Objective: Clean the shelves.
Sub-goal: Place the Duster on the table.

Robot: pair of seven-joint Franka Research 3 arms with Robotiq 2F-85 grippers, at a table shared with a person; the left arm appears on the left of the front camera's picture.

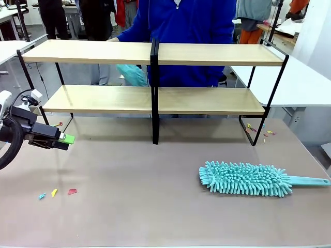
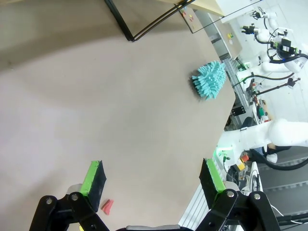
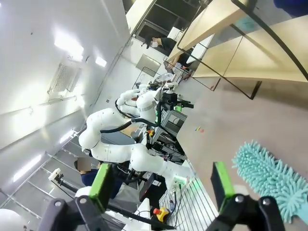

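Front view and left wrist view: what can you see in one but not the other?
Front view alone: the shelves' four wooden boards in full, a person in blue behind them holding something teal, and the duster's handle. Left wrist view alone: both green-padded fingers of the left claw, spread wide with nothing between them. Both: the teal duster lying on the table, and small coloured scraps.

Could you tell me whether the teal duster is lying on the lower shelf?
No, the duster lies on the tabletop, in front of the shelves.
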